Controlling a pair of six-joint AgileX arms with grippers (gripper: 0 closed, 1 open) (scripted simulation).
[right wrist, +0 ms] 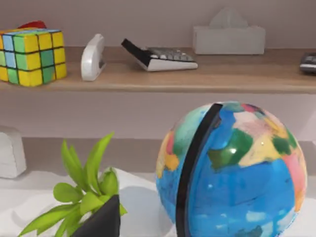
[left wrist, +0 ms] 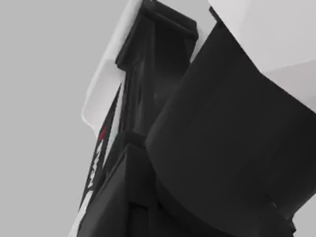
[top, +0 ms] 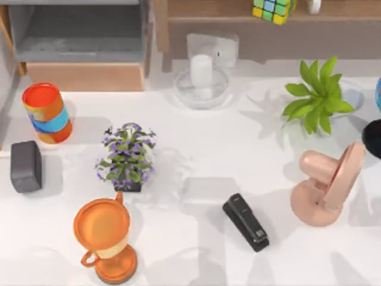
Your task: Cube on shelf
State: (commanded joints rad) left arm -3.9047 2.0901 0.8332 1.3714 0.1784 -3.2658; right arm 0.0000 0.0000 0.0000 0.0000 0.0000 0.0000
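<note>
Nearest the lens in the right wrist view sat a globe [right wrist: 232, 173], blue with a black band, with a green plant [right wrist: 84, 192] just beside it; a dark tip at that view's lower edge could be part of the right claw, but whether it was spread or pressed together I cannot tell; left wrist view showed dark arm housing against grey, left claw state also cannot tell, arm looked parked off the worktop [top: 196, 149].

Cube [top: 272, 9] sat on the shelf [top: 220, 11] at the back, resting flat on the wooden board, nothing gripping it; in the right wrist view the cube [right wrist: 33, 56] stood near a small white rounded device, with a calculator [right wrist: 160, 56] and tissue box [right wrist: 228, 37] further along the same board.

Worktop clutter, none of it touching the cube: orange trophy cup [top: 106, 239], purple flower pot [top: 127, 156], black stapler [top: 245, 222], pink fan [top: 326, 186], grey block [top: 25, 166], striped can [top: 47, 112], candle in a glass dish [top: 202, 80].

Judged step: placement looked done, cube released and stable; next move likely only calls for keeping both arms clear of the shelf, no regrasp needed; risk low, a stray sweep could nudge the cube off the board edge.
</note>
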